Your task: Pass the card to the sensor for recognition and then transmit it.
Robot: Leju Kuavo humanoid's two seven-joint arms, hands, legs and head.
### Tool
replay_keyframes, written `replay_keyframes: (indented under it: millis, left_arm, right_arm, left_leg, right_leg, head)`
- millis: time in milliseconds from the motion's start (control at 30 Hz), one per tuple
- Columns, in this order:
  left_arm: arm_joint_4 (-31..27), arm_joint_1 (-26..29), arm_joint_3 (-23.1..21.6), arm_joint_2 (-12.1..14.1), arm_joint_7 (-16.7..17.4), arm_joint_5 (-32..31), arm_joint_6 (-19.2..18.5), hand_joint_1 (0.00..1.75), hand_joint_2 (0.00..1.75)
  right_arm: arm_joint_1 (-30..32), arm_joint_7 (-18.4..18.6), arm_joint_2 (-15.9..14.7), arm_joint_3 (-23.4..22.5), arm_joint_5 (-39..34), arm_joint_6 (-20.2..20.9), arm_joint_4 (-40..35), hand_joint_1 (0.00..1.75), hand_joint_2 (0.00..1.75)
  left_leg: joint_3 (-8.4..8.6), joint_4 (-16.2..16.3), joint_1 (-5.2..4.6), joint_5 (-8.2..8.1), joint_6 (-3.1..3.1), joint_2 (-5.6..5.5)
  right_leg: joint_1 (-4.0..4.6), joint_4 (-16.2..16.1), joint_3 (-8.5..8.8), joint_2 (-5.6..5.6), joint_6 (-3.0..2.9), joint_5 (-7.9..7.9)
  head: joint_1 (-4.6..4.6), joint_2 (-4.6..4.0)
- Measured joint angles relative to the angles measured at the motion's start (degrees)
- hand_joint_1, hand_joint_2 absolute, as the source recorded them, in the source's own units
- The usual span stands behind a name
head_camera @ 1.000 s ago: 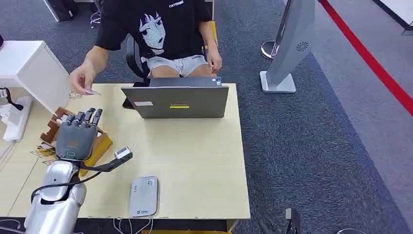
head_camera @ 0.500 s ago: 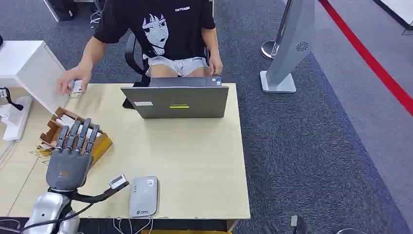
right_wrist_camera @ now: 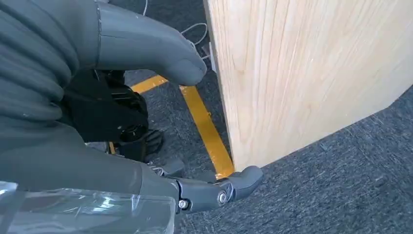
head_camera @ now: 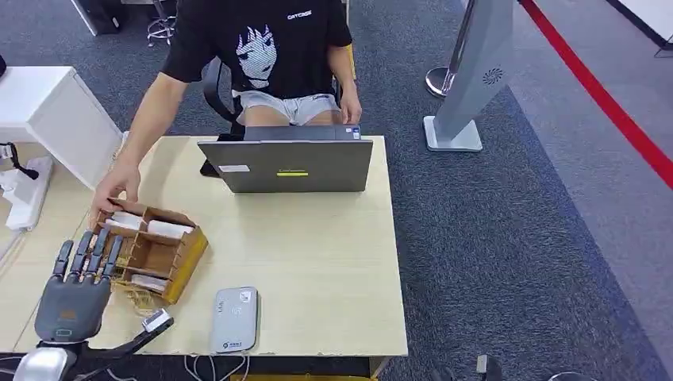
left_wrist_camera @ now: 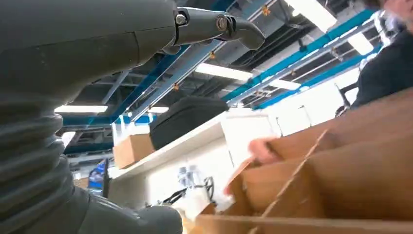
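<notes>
Since half a second ago the left robot hand (head_camera: 73, 290) has drawn back toward the near counter edge, and the person's hand (head_camera: 111, 194) has come down from the far corner onto the wooden box (head_camera: 155, 250), which now shows uncovered.

Largest, the counter (head_camera: 317, 262) carries a laptop (head_camera: 290, 164) well beyond the left robot hand, its screen turned away. The person (head_camera: 262, 55) behind it is cut off at the shoulders. The wooden box lies just ahead of the left robot hand's fingertips, with pale cards (head_camera: 169, 228) in its far compartments; whether the person's hand holds one cannot be told. A grey sensor (head_camera: 234, 319) lies to that robot hand's right at the near edge.

The left robot hand is flat, fingers spread, holding nothing. The right robot hand (right_wrist_camera: 146, 131) hangs beside the counter's edge, empty, thumb and fingers apart
</notes>
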Motion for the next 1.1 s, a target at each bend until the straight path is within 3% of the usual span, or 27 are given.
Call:
replay_keyframes:
  millis: [400, 767, 1100]
  left_arm:
    - [7.52, -2.14, 3.96, 0.5, 0.41, -0.33, 1.29, 0.0, 1.75]
    - [9.51, -2.71, 4.09, 0.28, 0.19, -0.44, 1.51, 0.0, 1.75]
    - [10.06, -4.08, 4.05, -1.71, -0.55, -1.68, 1.75, 0.0, 1.75]
  right_arm:
    - [-0.02, 0.13, 0.0, 0.0, 0.15, -0.07, 0.02, 0.0, 1.75]
    - [-0.03, 0.13, 0.02, -0.02, 0.17, -0.15, 0.02, 0.0, 1.75]
    - [-0.14, 0.22, 0.02, -0.02, 0.68, -0.57, 0.02, 0.0, 1.75]
  left_leg:
    - [0.0, 0.0, 0.0, 0.0, 0.0, 0.0]
    - [0.0, 0.0, 0.0, 0.0, 0.0, 0.0]
    - [0.0, 0.01, -0.01, 0.0, 0.0, -0.01]
  right_leg:
    - [0.0, 0.0, 0.0, 0.0, 0.0, 0.0]
    - [0.0, -0.01, -0.01, 0.0, 0.0, 0.0]
    - [0.0, -0.01, 0.0, -0.01, 0.01, 0.0]
  head:
    - [0.0, 0.0]
    - [0.0, 0.0]
    - [0.02, 0.0]
